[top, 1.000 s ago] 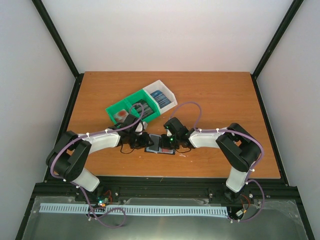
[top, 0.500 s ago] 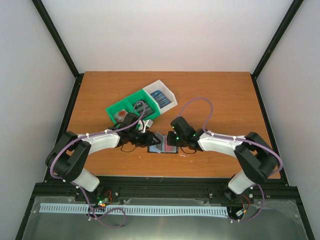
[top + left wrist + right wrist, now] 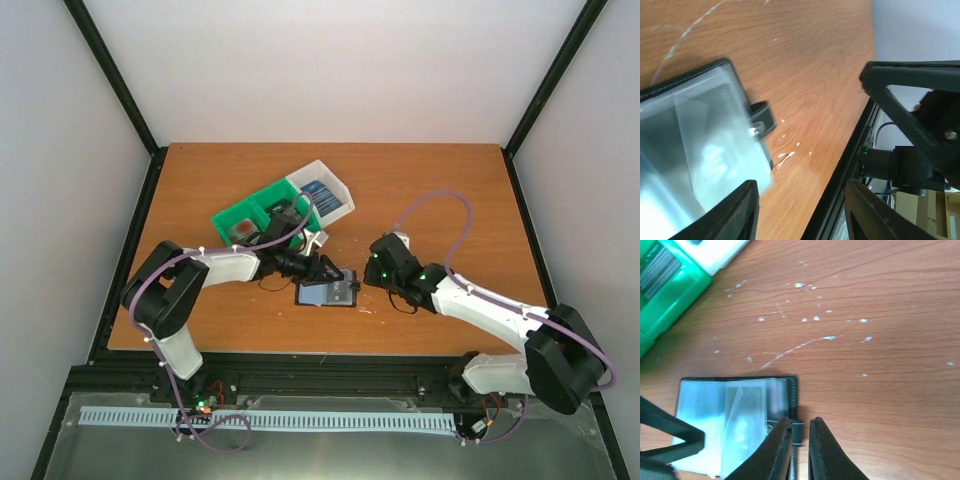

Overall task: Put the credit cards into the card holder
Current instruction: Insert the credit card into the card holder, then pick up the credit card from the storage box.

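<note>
Comparing with a second ago, both grippers have shifted right. One holder [image 3: 328, 293] lies open at the table's [image 3: 450, 200] front-centre, long axis left-right, tab [image 3: 762, 117] pointing right. Left gripper [image 3: 801, 197] hovers over it, jaws apart; right gripper [image 3: 799, 427] opens above the tab. One bin [image 3: 303, 171] holds cards [image 3: 320, 192], count unclear.

Card holder [image 3: 328, 294] open on table [image 3: 440, 190]

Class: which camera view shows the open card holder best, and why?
The right wrist view: the card holder lies nearly whole and sharp, clear sleeves showing. The top external view shows it small. The left wrist view catches only a blurred corner.
</note>
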Available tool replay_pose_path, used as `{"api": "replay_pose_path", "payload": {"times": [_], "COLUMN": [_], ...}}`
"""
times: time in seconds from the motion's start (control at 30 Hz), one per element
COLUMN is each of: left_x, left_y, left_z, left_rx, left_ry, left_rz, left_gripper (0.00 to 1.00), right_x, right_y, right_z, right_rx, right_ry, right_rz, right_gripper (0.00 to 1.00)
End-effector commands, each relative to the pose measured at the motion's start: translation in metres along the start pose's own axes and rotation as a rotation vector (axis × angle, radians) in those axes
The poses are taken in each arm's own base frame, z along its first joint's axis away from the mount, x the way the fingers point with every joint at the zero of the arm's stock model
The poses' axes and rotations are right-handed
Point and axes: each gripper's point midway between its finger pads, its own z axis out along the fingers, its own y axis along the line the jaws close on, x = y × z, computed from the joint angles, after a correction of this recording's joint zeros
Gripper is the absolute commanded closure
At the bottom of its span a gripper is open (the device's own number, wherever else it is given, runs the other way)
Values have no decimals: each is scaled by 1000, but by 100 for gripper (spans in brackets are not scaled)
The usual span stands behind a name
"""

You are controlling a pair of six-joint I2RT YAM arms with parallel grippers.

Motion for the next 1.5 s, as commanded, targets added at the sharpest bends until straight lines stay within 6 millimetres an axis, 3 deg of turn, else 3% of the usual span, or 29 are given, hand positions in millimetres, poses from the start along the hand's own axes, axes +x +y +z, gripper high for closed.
{"api": "replay_pose_path", "payload": {"times": [0.0,0.2,0.33,0.5,0.73,0.9,1.0,1.27,1.37,1.47], "left_x": [-17,-54,-96,-163,-227,-259,-275,-294,-301,-310], "left_y": [-23,-20,-19,-26,-3,4,25,72,85,98], "left_z": [2,-21,-52,-88,-112,-104,-101,-80,-74,-76], "left_rx": [18,-181,-370,-620,-793,-828,-899,-977,-1003,-1071], "left_ry": [5,-66,-154,-264,-277,-266,-266,-213,-218,-241], "left_rz": [99,202,327,508,573,669,664,669,685,697], "left_gripper": [48,41,33,23,28,31,36,42,53,58], "right_x": [-4,-13,-19,-31,-49,-50,-51,-47,-47,-46], "right_y": [-26,-33,-33,-36,-41,-40,-39,-36,-34,-32], "right_z": [-7,-14,-14,-14,-10,1,5,18,22,28], "right_rx": [59,34,-4,-29,-20,-23,-24,-40,-48,-56], "right_ry": [-19,-23,-14,1,21,70,84,128,140,154], "right_rz": [23,27,23,33,13,-2,-7,-1,-2,-2], "right_gripper": [88,85,82,81,79,79,79,79,79,79]}}
